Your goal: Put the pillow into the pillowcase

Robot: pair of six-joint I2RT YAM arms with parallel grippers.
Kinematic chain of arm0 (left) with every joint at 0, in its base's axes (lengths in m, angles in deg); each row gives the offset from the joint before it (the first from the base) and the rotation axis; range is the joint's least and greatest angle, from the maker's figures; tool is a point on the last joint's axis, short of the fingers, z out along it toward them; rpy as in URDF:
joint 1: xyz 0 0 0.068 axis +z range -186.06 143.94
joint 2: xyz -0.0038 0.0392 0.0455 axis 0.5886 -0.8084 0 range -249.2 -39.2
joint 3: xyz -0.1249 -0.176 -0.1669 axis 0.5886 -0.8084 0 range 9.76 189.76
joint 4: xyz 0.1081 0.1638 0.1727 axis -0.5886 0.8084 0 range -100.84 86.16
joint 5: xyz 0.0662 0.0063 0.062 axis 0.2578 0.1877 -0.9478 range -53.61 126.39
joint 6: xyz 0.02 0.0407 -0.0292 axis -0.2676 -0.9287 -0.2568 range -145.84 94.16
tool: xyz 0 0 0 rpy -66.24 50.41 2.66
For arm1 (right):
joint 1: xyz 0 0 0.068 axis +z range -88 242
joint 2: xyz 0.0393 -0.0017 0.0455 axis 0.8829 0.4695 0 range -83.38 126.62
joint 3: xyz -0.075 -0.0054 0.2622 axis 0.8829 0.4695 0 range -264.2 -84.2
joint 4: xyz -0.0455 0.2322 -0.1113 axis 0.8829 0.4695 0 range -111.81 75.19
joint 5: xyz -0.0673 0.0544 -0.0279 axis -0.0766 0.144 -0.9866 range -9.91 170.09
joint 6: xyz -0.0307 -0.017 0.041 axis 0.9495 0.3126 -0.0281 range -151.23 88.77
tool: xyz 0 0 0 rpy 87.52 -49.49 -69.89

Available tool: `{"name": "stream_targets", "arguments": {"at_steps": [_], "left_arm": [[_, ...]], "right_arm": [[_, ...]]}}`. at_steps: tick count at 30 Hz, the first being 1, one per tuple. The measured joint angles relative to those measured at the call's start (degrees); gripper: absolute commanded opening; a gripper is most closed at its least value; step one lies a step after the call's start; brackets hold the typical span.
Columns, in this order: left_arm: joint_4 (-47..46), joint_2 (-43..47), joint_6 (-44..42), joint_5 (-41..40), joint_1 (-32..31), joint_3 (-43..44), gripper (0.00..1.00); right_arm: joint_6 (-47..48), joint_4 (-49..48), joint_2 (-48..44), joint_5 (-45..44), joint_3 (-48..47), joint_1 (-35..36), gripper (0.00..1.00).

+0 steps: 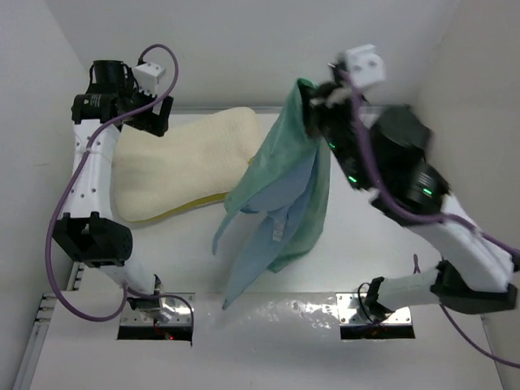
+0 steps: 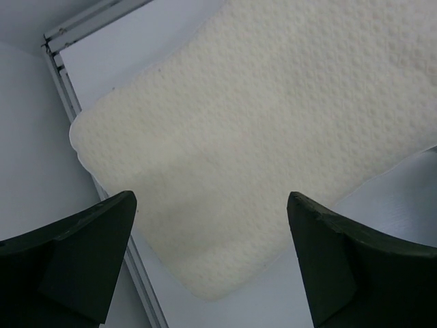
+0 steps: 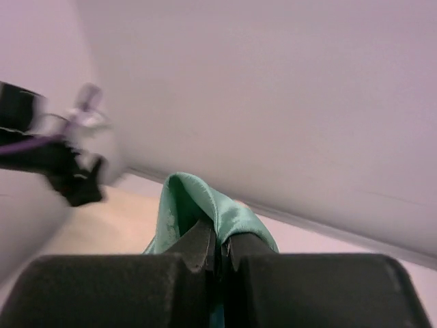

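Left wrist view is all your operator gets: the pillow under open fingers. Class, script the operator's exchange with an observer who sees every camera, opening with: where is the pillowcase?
Observer: The pillowcase hangs in the air from the right gripper, which is shut on a green fold at its top.
Operator: Where is that relative to the pillow?
Observer: In the top view it hangs at the right end of the pillow and hides a little of that end from the camera.
Operator: Is the case's opening visible?
Observer: Its light blue inside shows between the green folds lower down. I cannot tell whether the mouth is spread.
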Motion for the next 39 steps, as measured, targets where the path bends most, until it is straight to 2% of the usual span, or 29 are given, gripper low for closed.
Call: {"name": "stream_targets", "arguments": {"at_steps": [5,6,7,8,9,11,12,13,15,16,17,18,19,20,21,24,25,27,28,32,37,39], "left_arm": [[1.0,-3.9,-0.1,4.9,-0.5,4.5,0.89],[1.2,-4.4,-0.1,5.5,-0.7,4.5,0.89],[1.7,-5.1,0.0,6.1,-1.1,4.5,0.89],[2.1,-5.8,0.0,6.6,-1.5,4.5,0.89],[2.5,-6.6,0.0,7.0,-2.2,4.5,0.90],[3.6,-8.5,0.0,7.4,-4.3,4.5,0.90],[4.0,-9.3,0.0,7.5,-5.8,4.3,0.91],[4.2,-10.0,-0.1,7.6,-7.3,3.9,0.92],[4.4,-10.8,-0.7,7.8,-11.4,1.6,0.94],[4.5,-10.9,-1.0,8.0,-13.6,0.0,0.94],[4.8,-10.9,-1.3,8.2,-16.0,-1.8,0.94],[5.2,-11.0,-1.5,8.6,-18.3,-3.5,0.94],[5.4,-11.2,-1.5,8.9,-20.0,-4.9,0.93],[5.7,-11.6,-1.5,9.4,-22.0,-6.5,0.92],[6.0,-12.2,-1.4,9.7,-23.3,-7.8,0.92],[6.1,-14.8,-0.5,10.3,-24.1,-11.1,0.90],[5.8,-15.4,0.3,10.2,-24.0,-12.1,0.90],[4.5,-16.3,1.4,9.1,-23.8,-14.7,0.90],[3.5,-16.6,2.1,8.6,-23.8,-15.9,0.90],[-2.0,-17.6,4.8,8.5,-23.8,-20.3,0.88],[-12.8,-17.2,9.2,12.3,-23.8,-27.1,0.82],[-17.4,-16.5,10.9,13.9,-23.7,-30.1,0.80]], "right_arm": [[-4.8,8.1,20.9,1.7,-8.4,-17.4,0.00],[-6.2,11.4,25.7,2.6,-10.8,-20.3,0.09],[-8.0,14.9,31.5,4.2,-14.4,-23.6,0.65],[-10.3,18.2,37.1,6.2,-18.5,-26.4,0.95],[-12.2,22.2,43.9,7.9,-24.7,-29.4,0.99],[-16.5,27.2,54.1,11.7,-32.5,-34.9,0.99],[-18.8,30.2,57.4,13.4,-33.5,-37.7,0.99],[-20.2,32.2,58.8,14.6,-31.8,-39.5,0.99],[-21.7,34.0,57.0,15.9,-21.6,-42.9,0.99],[-21.7,33.5,54.5,16.4,-14.8,-43.4,0.95],[-21.3,32.2,51.0,17.0,-7.7,-43.0,0.84],[-20.5,31.8,46.8,17.9,-0.7,-41.6,0.67],[-20.5,30.6,42.5,19.0,5.1,-39.5,0.22],[-19.9,30.6,38.1,19.7,9.4,-36.4,0.11],[-20.4,28.5,33.9,20.8,13.1,-33.1,0.08],[-23.6,21.1,22.2,26.8,22.2,-23.9,0.33],[-25.3,19.6,19.9,28.5,24.5,-22.7,0.49],[-28.8,14.0,16.6,31.8,30.9,-22.2,0.61],[-30.3,11.6,15.9,33.1,34.2,-22.1,0.64],[-36.2,3.6,17.3,36.7,46.2,-21.0,0.64],[-42.5,-6.8,18.5,39.5,57.3,-20.0,0.58],[-44.0,-10.1,19.5,39.9,58.2,-20.0,0.32]]}}
